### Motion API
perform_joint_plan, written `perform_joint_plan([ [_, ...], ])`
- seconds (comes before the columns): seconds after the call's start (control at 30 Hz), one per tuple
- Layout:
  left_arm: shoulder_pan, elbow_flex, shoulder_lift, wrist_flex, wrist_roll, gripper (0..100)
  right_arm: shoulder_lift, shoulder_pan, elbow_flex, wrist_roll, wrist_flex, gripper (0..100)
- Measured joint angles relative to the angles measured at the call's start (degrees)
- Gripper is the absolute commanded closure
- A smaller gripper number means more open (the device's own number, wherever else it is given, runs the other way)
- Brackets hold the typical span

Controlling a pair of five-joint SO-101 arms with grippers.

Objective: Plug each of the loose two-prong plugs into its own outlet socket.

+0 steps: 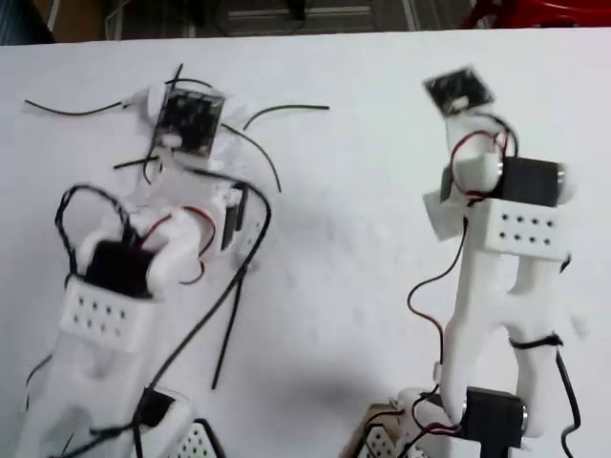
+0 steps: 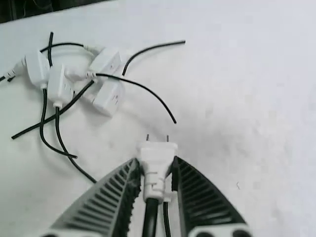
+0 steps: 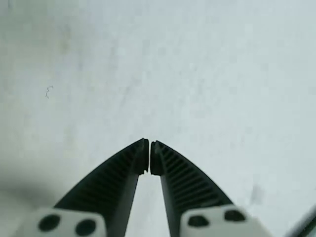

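The table (image 1: 363, 172) is white, with bare top between the two arms. The left arm (image 1: 105, 315) leans forward over the far left part, wrist pitched down so that its jaws point at a tangle of white blocks and wire. The right arm (image 1: 520, 229) stands well apart on the other side, its wrist tipped toward bare table. The right gripper (image 3: 149, 157) is pressed together on nothing, tips touching. The left gripper (image 2: 156, 167) pinches a plug (image 2: 157, 154) by the flat sides of its white body, the cord trailing back between the jaws. Ahead of it, near but apart, lie the sockets (image 2: 108, 96), a knot of small white blocks crossed by black cords (image 2: 143, 88). One block shows what look like two slots, though which of the others are sockets and which are plugs I cannot tell. The plug's two prongs (image 2: 167, 138) point forward, clear of the pads. The plug is probably light and hard, its smooth plastic apt to twist in the ribbed pads under a push, so the hold on the body seems the right one. The prongs are thin and could bend if they meet the face off the slots. The sockets look loose and light and would likely slide away, so one wants bracing by its sides; the cords are limp and may drag
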Motion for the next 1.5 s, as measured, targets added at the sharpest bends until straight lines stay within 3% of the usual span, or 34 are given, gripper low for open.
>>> perform_joint_plan([
  [0.23,-0.2,-14.9,16.4,10.2,-0.3,97,0.1,0.0,24.9,0.0,-17.0,97.9],
  [0.47,-0.2,-23.6,33.2,11.8,-0.3,97,0.1,0.0,46.6,0.0,-37.6,98.0],
  [1.0,0.8,-43.0,64.1,19.1,-2.6,97,0.0,0.5,48.3,0.0,-41.6,98.0],
  [1.5,4.1,-45.5,66.5,21.1,-2.6,97,0.0,0.5,48.3,0.0,-42.6,98.0],
])
